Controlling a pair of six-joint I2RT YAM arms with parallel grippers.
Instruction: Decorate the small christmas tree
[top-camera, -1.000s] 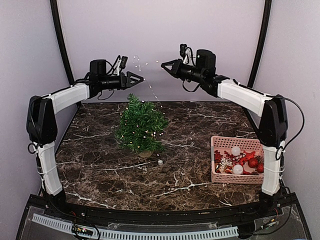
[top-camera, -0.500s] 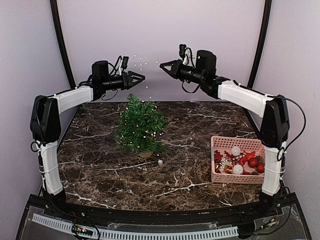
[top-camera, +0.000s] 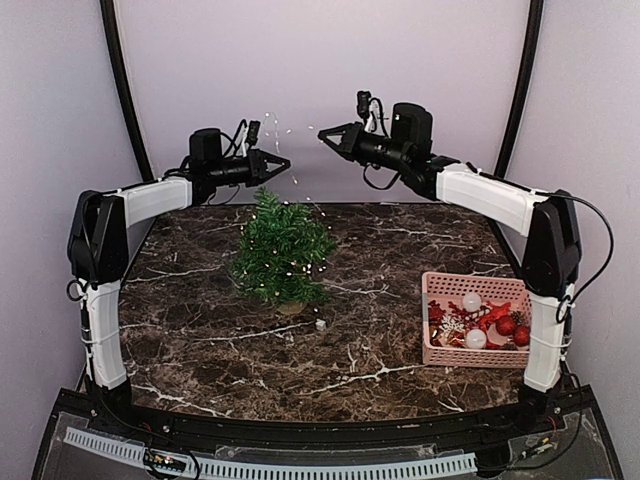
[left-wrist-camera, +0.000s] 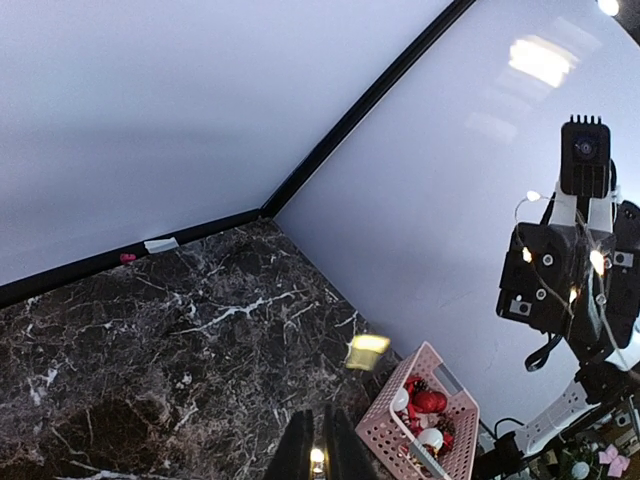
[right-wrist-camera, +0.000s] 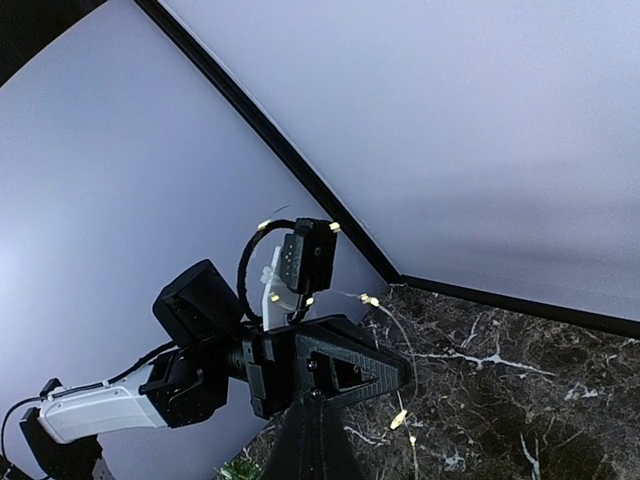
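Standing below left gripper (top-camera: 283, 160): small christmas tree (top-camera: 282, 250)

Marble table (top-camera: 200, 350), small christmas tree (top-camera: 282, 250), pink basket (top-camera: 428, 315)

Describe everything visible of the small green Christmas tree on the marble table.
The small bushy dark-green artificial Christmas tree stands upright on a small tan base, left of centre on the dark marble table. A thin string of tiny warm lights lies over its branches and rises above its top. No other decoration shows on it.
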